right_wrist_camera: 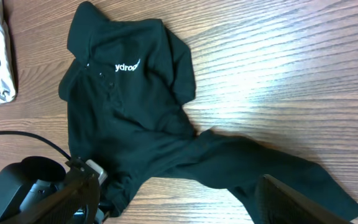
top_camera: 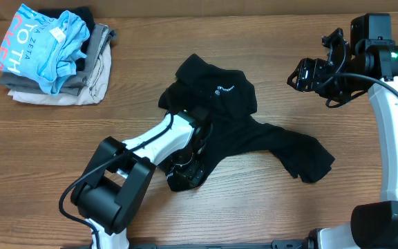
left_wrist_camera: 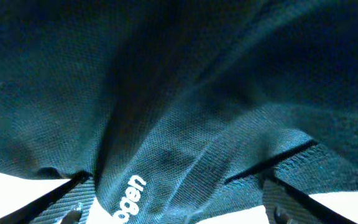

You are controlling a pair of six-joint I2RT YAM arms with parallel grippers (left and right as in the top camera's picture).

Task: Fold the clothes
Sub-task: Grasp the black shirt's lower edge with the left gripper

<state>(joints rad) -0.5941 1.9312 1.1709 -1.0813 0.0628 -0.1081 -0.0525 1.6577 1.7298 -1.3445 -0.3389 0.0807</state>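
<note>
Looking at the overhead view first: the clothes [top_camera: 254, 131], one black garment, lie crumpled at the centre of the table [top_camera: 47, 159]. The bunched body sits up-centre, and a long flap trails to the lower right. A small white logo [top_camera: 225, 88] faces up. The left gripper [top_camera: 185, 169] is down at the garment's lower-left edge, dark against dark cloth, so the finger gap is not readable from here. The right gripper [top_camera: 297, 72] hangs at the upper right over bare wood, apart from the garment. A pile of other garments [top_camera: 54, 55] sits at the upper left, untouched.

Left wrist view: black fabric fills the frame at very close range, with white lettering at bottom centre. Both fingers [left_wrist_camera: 73, 202] show at the lower corners, spread wide, with a ridge of cloth lying between them. No pinch is visible.

Right wrist view: the garment is seen from above, collar end at the upper left and flap running to the lower right. The fingers [right_wrist_camera: 291, 199] are spread wide with nothing between them.

Judgement: this is the first step, grasping and spreading, and no fold has been made. The next move calls for the left fingers to close on the edge they straddle. The right arm should descend to the far flap so the cloth can be drawn flat.
</note>
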